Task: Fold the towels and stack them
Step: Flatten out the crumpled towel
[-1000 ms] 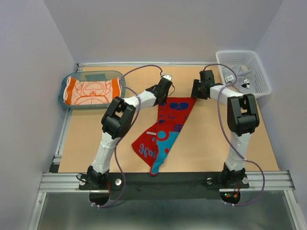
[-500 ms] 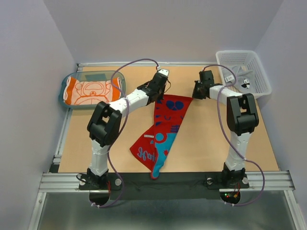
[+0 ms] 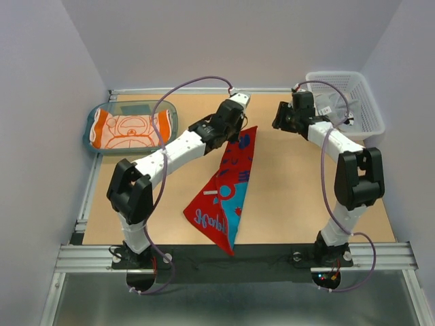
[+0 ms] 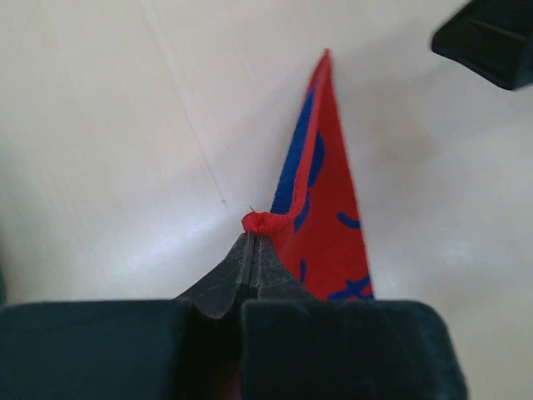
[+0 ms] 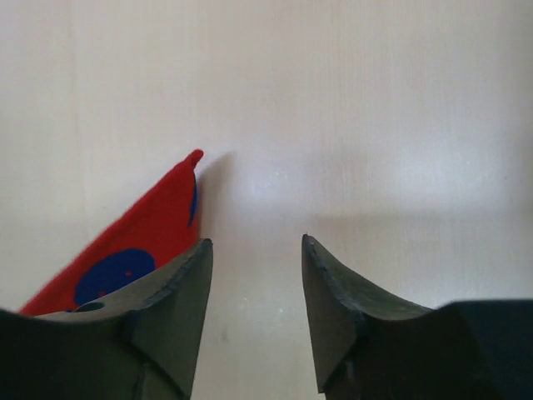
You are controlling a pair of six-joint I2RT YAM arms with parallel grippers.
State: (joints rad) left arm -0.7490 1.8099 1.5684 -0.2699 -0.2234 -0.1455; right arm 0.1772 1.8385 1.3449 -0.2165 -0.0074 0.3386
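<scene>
So the left end effector (image 3: pixel 236 134) was clamped shut on a corner of the red towel (image 3: pixel 228 193). In the left wrist view you could see the left end effector (image 4: pixel 254 242) pinching a little bunched nub of the red towel (image 4: pixel 326 204), with the blue marks running away from it to a point.

From the top, that towel was pulled out into a long skinny wedge. It ran from the far middle of the tabletop (image 3: pixel 299 197) down toward the near edge, with a teal-blue side showing along its right edge.

The right end effector (image 3: pixel 283 122) sat to the right of the towel's far tip, jaws apart with nothing between them. In the right wrist view, the right end effector (image 5: pixel 254 250) had only bare tabletop in its gap, and the towel's (image 5: pixel 137 246) red tip poked up just left of the left finger.

The orange towel (image 3: pixel 130 129) lay flat in the teal tray (image 3: pixel 87 136) at the far left. The white basket (image 3: pixel 357 92) was in the far right corner.
</scene>
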